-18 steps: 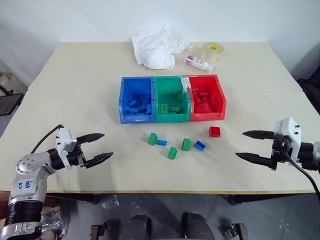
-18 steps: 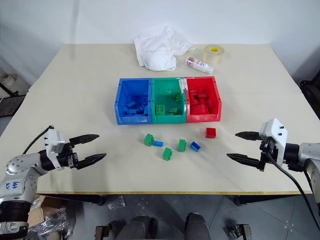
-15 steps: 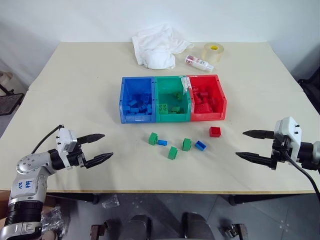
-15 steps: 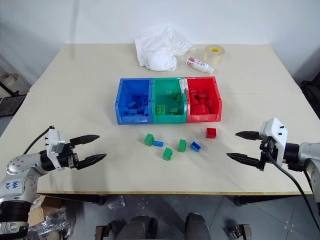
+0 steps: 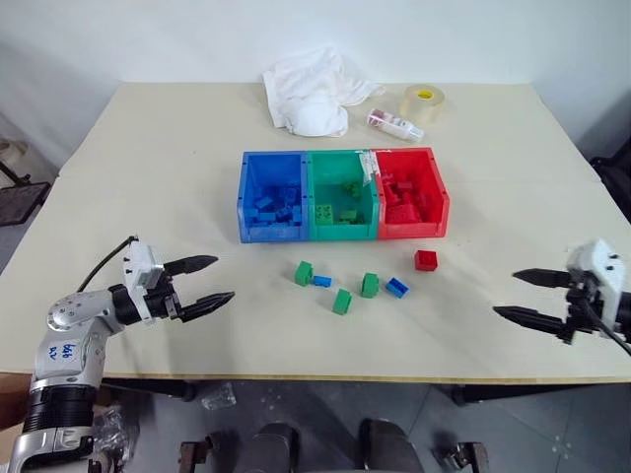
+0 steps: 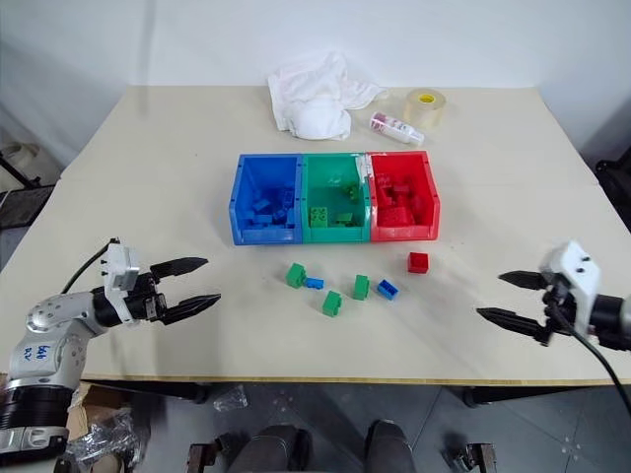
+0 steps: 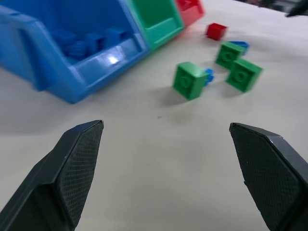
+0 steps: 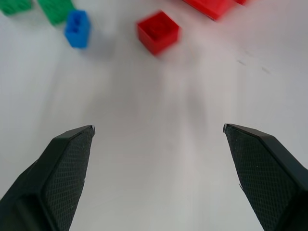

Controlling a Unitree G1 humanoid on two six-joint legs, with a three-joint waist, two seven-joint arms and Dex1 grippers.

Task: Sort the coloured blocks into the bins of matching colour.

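Over the table (image 5: pixel 148 177), right tool (image 5: pixel 529 297) has drawn outward, jaws apart.

In the right wrist view the red open-top plastic bin (image 8: pixel 211 6) is cut off by the picture's edge, and the small red studded brick (image 8: pixel 158 32) is blurred.

Glossy plastic bins (image 5: pixel 343 233); matt table (image 5: pixel 148 177); crumpled cloth (image 5: pixel 311 89).
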